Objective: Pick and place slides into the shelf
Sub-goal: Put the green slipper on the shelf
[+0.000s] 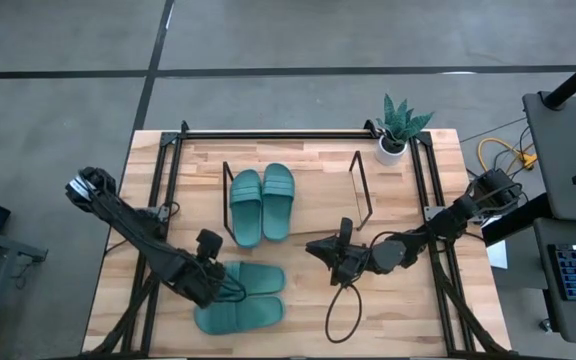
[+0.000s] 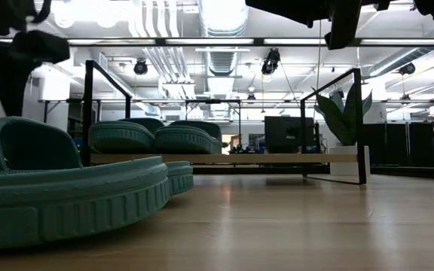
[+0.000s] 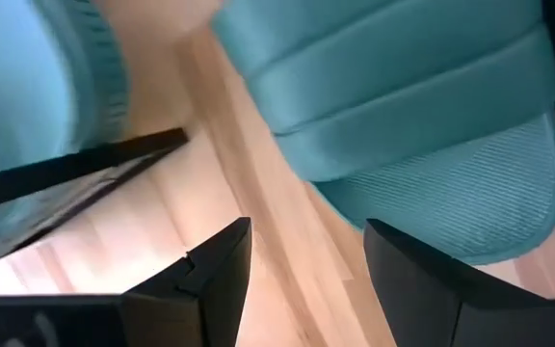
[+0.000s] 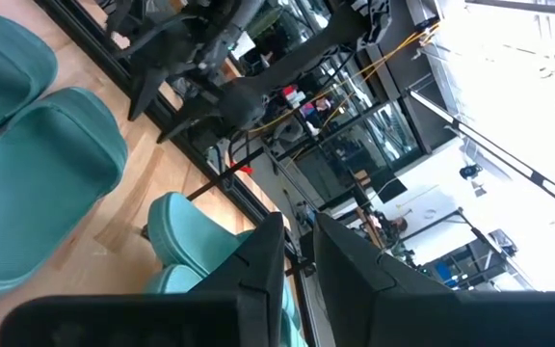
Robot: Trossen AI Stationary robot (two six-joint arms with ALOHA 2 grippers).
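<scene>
Teal-green rubber slide sandals, two loose (image 1: 240, 297) near front edge of light wood table (image 1: 298, 330), left of middle, long axes along that edge. Left gripper (image 1: 218, 285) right over their left ends, jaws parted, empty; nearer arm by far. Right gripper (image 1: 320, 248) near table middle, jaws narrow, empty. Other pair (image 1: 261, 205) already in low black metal-rod shelf (image 1: 364, 190) toward back.

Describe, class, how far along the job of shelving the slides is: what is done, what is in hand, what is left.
Done: two slides lie side by side in the shelf. In hand: the left tool, fingers apart, is at the other two slides near the table's front edge, holding nothing. The right tool waits beside the shelf, empty. Left: both front slides.
</scene>
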